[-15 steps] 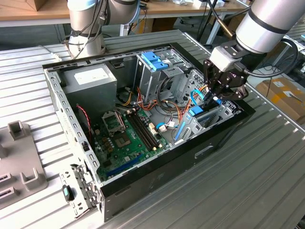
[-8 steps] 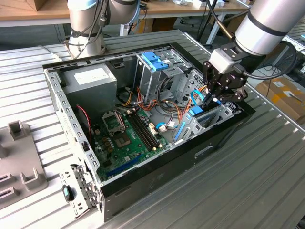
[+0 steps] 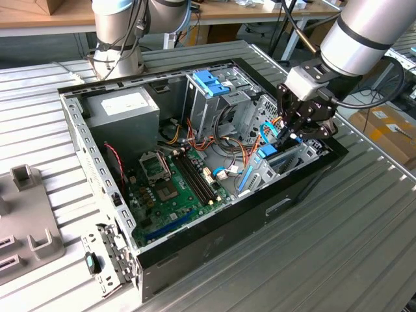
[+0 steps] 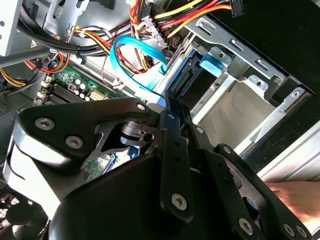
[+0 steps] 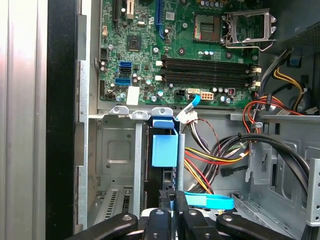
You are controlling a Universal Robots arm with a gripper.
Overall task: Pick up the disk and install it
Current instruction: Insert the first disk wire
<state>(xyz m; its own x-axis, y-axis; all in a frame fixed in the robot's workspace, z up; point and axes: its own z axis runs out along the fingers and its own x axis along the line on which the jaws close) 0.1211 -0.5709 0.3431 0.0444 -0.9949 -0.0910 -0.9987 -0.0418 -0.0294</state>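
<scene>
The disk [image 3: 267,155] stands on edge in the metal drive bay [image 3: 296,159] at the exterior view's right end of the open computer case. Its light-blue carrier rail [image 5: 164,149] and dark connector end [image 4: 182,84] show in both wrist views. My gripper [image 3: 290,134] hangs straight over the bay. Its black fingers [image 5: 161,220] sit close together on either side of the disk's thin upper edge, with blue plastic between them. From the second wrist view, my gripper [image 4: 167,107] meets the disk just behind its connector.
The green motherboard [image 3: 172,182] covers part of the case floor. A grey power-supply box [image 3: 123,107] and a tall cage with a blue bracket [image 3: 211,81] stand at the back. Loose cables [image 5: 235,150] and a blue data cable [image 4: 135,55] crowd the bay. A hand [image 4: 295,192] shows outside the case.
</scene>
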